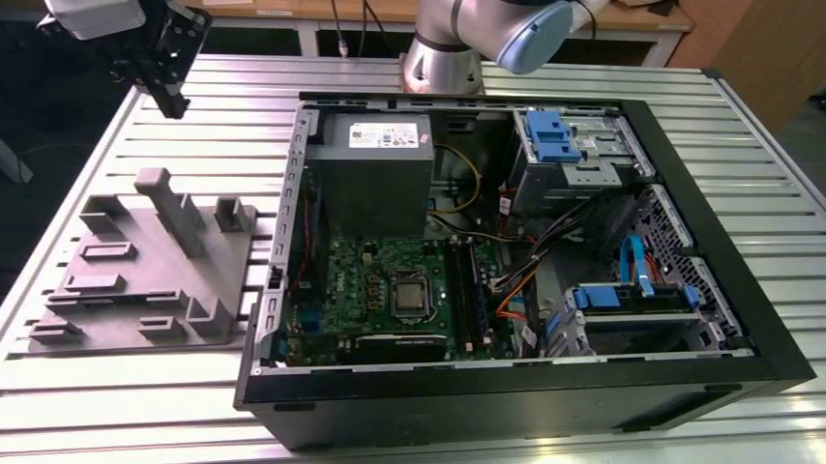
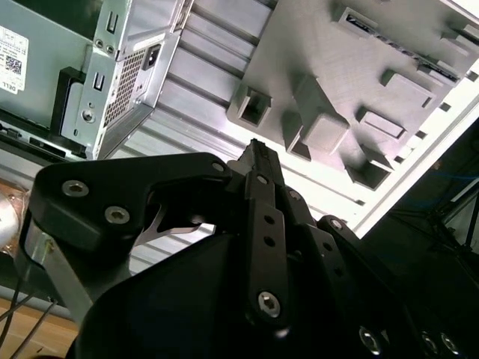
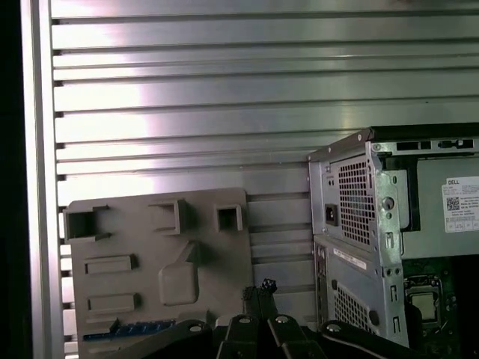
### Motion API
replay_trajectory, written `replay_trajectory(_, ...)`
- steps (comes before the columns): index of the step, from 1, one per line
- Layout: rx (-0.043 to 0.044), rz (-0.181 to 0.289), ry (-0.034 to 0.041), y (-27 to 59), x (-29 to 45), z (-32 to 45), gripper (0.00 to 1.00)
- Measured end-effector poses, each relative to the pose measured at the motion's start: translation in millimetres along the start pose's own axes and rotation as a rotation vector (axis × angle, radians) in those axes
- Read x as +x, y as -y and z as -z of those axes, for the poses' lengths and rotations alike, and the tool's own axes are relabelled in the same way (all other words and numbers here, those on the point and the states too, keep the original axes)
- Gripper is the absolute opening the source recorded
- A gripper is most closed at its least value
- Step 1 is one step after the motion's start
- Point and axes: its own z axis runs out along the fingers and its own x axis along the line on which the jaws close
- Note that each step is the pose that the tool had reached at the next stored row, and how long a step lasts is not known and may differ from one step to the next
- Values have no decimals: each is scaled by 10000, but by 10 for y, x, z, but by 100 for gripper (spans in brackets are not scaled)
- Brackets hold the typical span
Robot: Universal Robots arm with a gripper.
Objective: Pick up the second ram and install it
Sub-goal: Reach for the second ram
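The second ram (image 3: 127,330) stood on its long side in a slotted holder at one edge of the grey moulded fixture tray (image 3: 150,232), a thin blue-green strip, with nothing gripping it. In the exterior view the arm (image 1: 516,29), silver tube with a pale blue joint cap, reached from its base behind the computer case towards the exterior view's left, and its black hand (image 1: 173,104) hung tilted above the far left part of the surface (image 1: 130,387), beyond the tray (image 1: 142,280) and well apart from the ram. In both wrist views the hand (image 2: 258,153) (image 3: 260,289) was narrow, its fingers drawn together with nothing between them. The surface (image 3: 187,97) was ribbed, slotted aluminium that threw back bright glare; wooden furniture (image 1: 645,14) stood behind it and dark floor fell away on the exterior view's left. The tray (image 2: 299,45) was matt grey, with upright blocks, a tall post and rectangular recesses. Just beside it the open computer case (image 1: 516,387) lay on its side, black outside and bare perforated steel within, holding a grey boxy power supply (image 1: 374,159), a green motherboard (image 1: 374,280) with a square metal processor socket (image 1: 410,295), and drive cages with blue plastic latches (image 1: 548,130) amid loose orange, blue and black cables.
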Motion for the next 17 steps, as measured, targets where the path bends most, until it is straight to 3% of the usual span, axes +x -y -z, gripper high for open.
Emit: replay_trajectory(17, -1, 1, 0, 118, 108, -44, 10)
